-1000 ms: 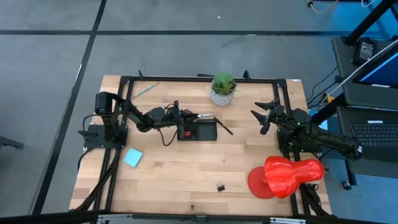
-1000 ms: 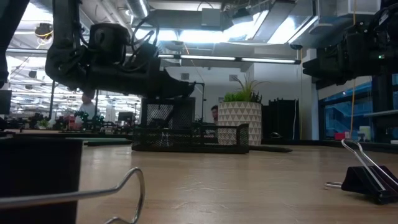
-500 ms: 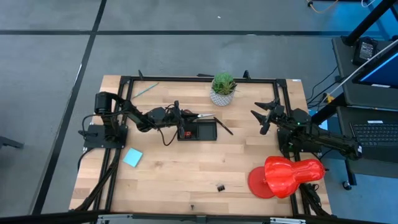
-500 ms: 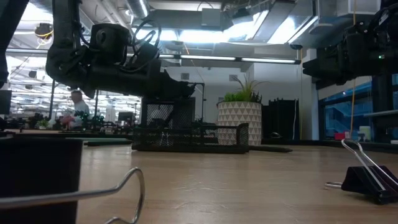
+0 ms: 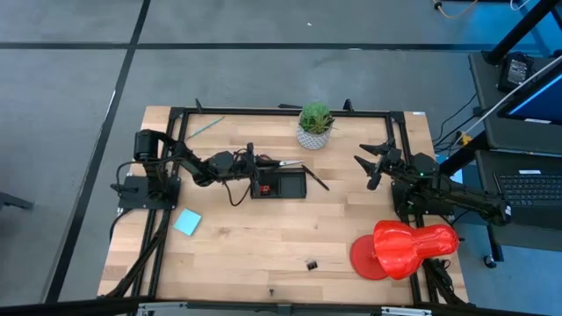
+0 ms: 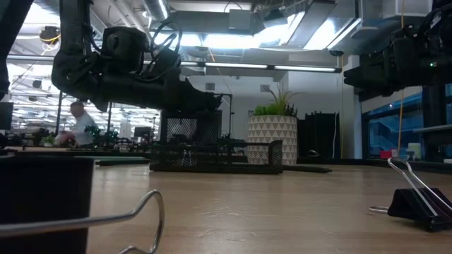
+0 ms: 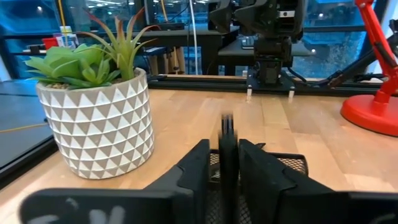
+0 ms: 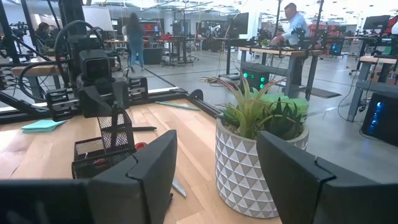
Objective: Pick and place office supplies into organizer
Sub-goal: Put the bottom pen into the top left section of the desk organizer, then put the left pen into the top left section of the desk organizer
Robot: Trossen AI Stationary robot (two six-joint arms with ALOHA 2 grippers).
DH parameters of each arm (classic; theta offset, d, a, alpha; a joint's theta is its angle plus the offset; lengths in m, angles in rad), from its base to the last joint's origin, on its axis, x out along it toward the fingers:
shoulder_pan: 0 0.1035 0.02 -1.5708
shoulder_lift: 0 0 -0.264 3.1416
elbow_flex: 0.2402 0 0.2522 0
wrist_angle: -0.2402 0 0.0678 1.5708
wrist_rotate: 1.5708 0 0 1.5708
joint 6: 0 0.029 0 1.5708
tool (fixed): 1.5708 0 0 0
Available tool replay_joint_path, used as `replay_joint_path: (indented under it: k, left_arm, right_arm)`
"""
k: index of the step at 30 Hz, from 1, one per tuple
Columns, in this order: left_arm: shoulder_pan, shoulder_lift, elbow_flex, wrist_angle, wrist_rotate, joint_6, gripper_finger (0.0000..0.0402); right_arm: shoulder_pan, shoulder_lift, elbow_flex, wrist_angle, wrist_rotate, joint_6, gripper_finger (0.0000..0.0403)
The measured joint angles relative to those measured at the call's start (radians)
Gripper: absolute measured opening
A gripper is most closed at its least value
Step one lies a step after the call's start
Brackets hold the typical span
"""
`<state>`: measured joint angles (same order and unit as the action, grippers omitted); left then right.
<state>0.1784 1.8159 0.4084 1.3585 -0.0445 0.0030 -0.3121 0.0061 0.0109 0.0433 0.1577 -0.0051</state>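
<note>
The black mesh organizer (image 5: 279, 183) sits near the middle of the wooden desk (image 5: 263, 246), just in front of the potted plant (image 5: 315, 125) in its white triangle-patterned pot. Red-handled scissors (image 5: 261, 187) lie in the organizer's left end, seen from overhead. The left end effector (image 5: 255, 163) hovers over that same end; in the left wrist view its two dark fingers (image 7: 194, 168) stand a little apart with a thin dark upright item (image 7: 227, 146) between them, and whether they press on it cannot be told.

A dark pen (image 5: 317, 181) lies off the organizer's right edge, and a green pencil (image 5: 204, 126) rests near the desk's far-left corner. A light blue notepad (image 5: 187, 222) lies toward the left front, and a small black clip (image 5: 311, 264) sits near the front edge. The low view shows a binder clip (image 6: 417, 200) close up, with the organizer (image 6: 215, 155) and plant pot (image 6: 272, 137) beyond.

The right end effector (image 5: 376, 163) waits at the desk's right side, fingers spread wide and holding nothing. A large red plastic object (image 5: 402, 247) stands in front of it. The right wrist view takes in the workshop behind, where people stand at distant benches. No readable writing or brand shows in any view.
</note>
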Motion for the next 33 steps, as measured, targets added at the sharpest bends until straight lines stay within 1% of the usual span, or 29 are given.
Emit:
replay_joint_path:
  k: [5,9,14,17,20,25,30,33]
  left_arm:
    - [0.000,0.000,0.000,0.003,0.002,0.000,0.0116]
    - [0.000,-0.018,-0.002,-0.006,0.001,0.005,0.0134]
    - [0.000,-0.100,-0.002,-0.014,0.000,0.018,0.0143]
    - [0.000,-0.180,-0.002,-0.066,0.000,0.022,0.0143]
    - [-0.001,-0.281,-0.002,-0.195,-0.012,0.058,0.0143]
    - [-0.027,-0.450,-0.001,-0.448,-0.098,0.108,0.0143]
    - [-0.094,-0.591,0.000,-0.709,-0.147,0.102,0.0143]
    - [-0.149,-0.651,0.000,-0.867,-0.191,0.094,0.0143]
  right_arm:
    - [0.000,0.000,0.000,0.000,0.000,0.000,0.0224]
    - [0.000,0.000,0.000,0.000,0.000,0.000,0.0224]
    - [0.000,0.000,0.000,0.000,0.000,0.000,0.0224]
    - [0.000,0.000,0.000,0.000,0.000,0.000,0.0224]
    - [0.000,0.000,0.000,0.000,0.000,0.000,0.0224]
    - [0.000,0.000,0.000,0.000,0.000,0.000,0.0224]
    - [0.000,0.000,0.000,0.000,0.000,0.000,0.0224]
    - [0.000,0.000,0.000,0.000,0.000,-0.003,0.0224]
